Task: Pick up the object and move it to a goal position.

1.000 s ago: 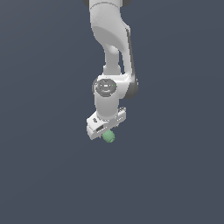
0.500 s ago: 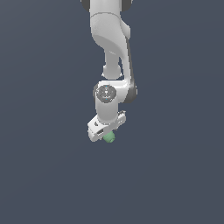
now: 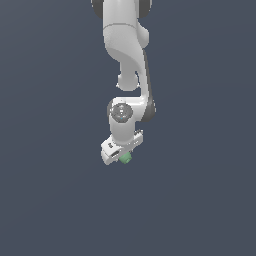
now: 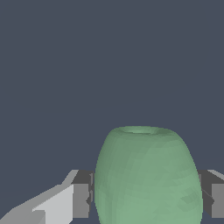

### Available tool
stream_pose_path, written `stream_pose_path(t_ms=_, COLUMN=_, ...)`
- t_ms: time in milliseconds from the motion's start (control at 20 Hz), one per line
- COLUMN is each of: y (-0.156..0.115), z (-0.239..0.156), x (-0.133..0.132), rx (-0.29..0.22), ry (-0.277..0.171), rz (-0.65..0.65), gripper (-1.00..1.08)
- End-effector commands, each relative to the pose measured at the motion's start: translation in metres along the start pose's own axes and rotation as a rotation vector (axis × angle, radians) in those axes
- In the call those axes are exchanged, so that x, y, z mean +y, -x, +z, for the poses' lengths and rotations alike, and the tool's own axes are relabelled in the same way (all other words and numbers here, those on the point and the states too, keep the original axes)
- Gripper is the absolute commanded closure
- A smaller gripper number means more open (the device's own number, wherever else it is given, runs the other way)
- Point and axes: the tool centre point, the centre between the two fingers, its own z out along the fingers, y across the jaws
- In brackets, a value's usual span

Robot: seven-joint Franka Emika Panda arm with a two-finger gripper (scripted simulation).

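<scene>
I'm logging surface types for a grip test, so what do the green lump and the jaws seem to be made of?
Green lump: looks like matte soft plastic or clay, with even dull green shading, no sharp glare, faint facets; being a render, the real material stays open. Gripper: its jaws look like hard white plastic with darker grey pads, smooth flat faces and crisp edges.

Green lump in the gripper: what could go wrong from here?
1. Slip: the green lump is rounded and smooth, and the gripper touches only its two sides, so it could rotate or slide out during a fast move.
2. Exposed top: in the wrist view the upper part of the lump sticks out past the fingers, so a bump could lever it loose.
3. Occlusion: in the exterior view the gripper hides most of the lump, making a slip hard to spot.
</scene>
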Motion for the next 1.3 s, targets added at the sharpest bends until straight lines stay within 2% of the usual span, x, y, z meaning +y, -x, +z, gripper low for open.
stream_pose_path(t_ms=0, y=0.0, z=0.001, x=0.0, rx=0.0, ry=0.0, rz=0.0, gripper=1.08)
stream_pose_path(t_ms=700, y=0.003, z=-0.013, x=0.001, rx=0.001, ry=0.001, rz=0.0, gripper=1.08)
stream_pose_path(t_ms=1000, y=0.011, z=-0.045, x=0.004, rx=0.001, ry=0.001, rz=0.0, gripper=1.08)
stream_pose_path(t_ms=1250, y=0.021, z=-0.089, x=0.008, rx=0.0, ry=0.001, rz=-0.001, gripper=1.08)
